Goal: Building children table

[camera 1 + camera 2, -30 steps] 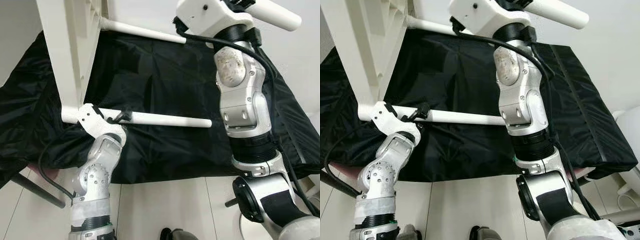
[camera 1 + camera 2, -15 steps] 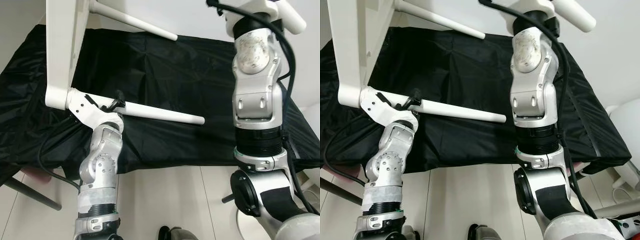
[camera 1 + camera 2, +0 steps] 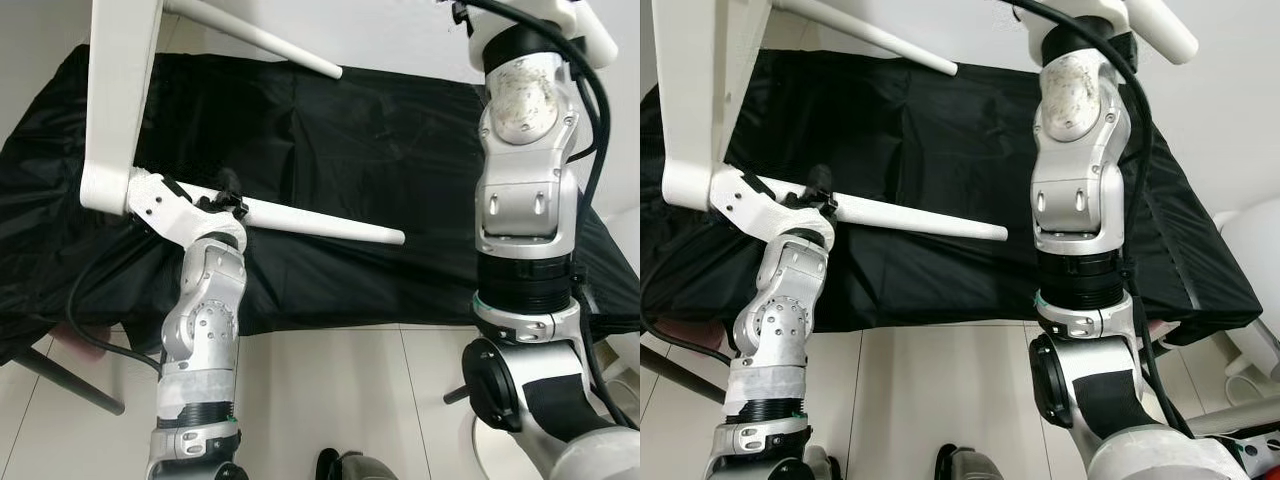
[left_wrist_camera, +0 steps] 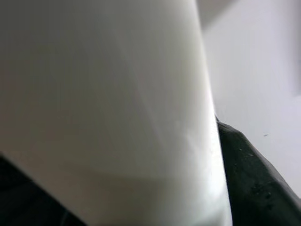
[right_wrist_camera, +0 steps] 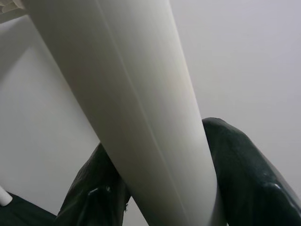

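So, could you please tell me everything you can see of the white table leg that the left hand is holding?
The white table leg is a smooth, round, slightly tapering rod, plastic by its look. It lies nearly level in the air above the black cloth, its free end toward the robot's right, its thick end at the corner of the tilted white tabletop. The left hand grips it close to that corner; a second leg juts out higher up.
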